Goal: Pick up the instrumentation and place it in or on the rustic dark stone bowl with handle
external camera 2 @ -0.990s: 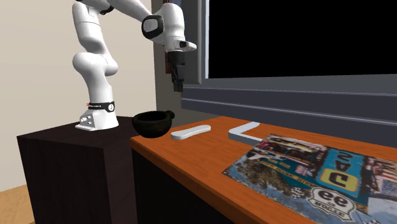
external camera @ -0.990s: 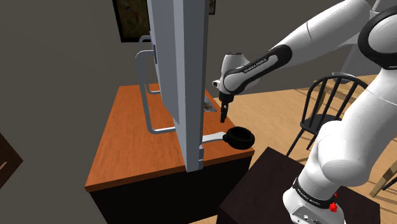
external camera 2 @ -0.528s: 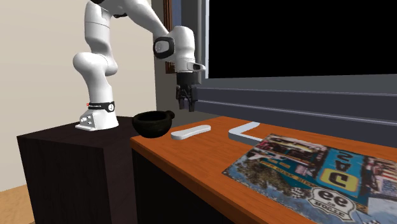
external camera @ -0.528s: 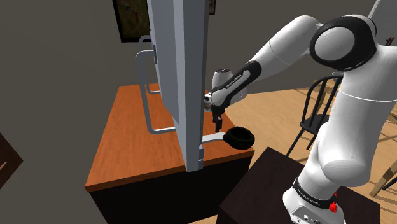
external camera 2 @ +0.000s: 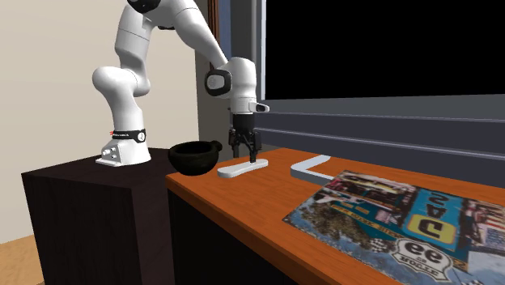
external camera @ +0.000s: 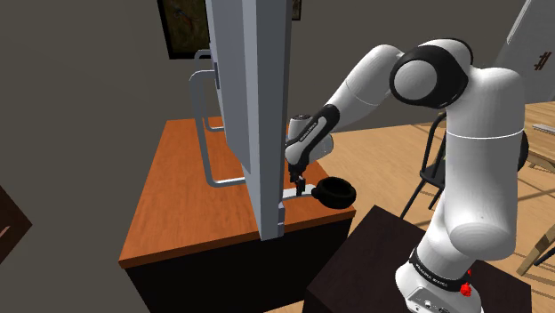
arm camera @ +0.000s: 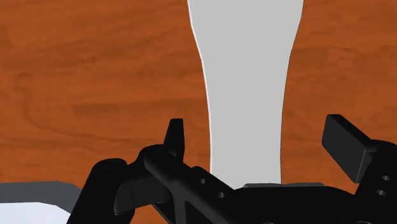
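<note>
I see gripper [external camera 2: 244, 151] low over white instrument [external camera 2: 242, 168], fingers [arm camera: 176, 135] apart, gaps both sides. Instrument flat on wooden table [external camera 2: 267, 202], near stand-side edge. Dark bowl [external camera 2: 194, 157] just beside. Grey-framed screen [external camera 2: 364, 121] close behind.

1. In the shoulder view the tall grey panel [external camera: 253, 107] hides most of the pale instrument [external camera: 292, 192]; we see just a short stretch beside the dark bowl [external camera: 336, 191].
2. In the wrist view its far end runs off the picture, and its near end sits hidden behind the black mount of the fingers [arm camera: 175, 137].
3. The second exterior view's edges cut off the printed sign [external camera 2: 405, 214].
</note>
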{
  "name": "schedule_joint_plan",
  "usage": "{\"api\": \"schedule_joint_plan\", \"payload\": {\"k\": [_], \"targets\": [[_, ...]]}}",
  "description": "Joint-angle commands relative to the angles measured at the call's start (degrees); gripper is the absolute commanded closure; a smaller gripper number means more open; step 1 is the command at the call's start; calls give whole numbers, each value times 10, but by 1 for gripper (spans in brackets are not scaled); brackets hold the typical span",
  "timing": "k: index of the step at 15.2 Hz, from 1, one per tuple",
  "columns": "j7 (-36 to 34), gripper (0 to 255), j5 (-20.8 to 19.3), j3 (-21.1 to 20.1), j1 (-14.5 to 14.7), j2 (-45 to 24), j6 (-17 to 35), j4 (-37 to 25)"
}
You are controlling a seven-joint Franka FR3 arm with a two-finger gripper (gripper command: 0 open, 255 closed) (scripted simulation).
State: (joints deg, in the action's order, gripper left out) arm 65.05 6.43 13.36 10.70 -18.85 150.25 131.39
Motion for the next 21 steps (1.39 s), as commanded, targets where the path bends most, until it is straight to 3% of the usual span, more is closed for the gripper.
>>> {"api": "schedule_joint_plan", "payload": {"k": [1,11,12,21], "targets": [[6,0,7,-5,-4,-17,13,-4],[12,0,15,-11,-8,-36,29,-6],[12,255,15,-11,-8,-36,29,-6],[12,255,15,-11,-8,-36,29,-7]]}}
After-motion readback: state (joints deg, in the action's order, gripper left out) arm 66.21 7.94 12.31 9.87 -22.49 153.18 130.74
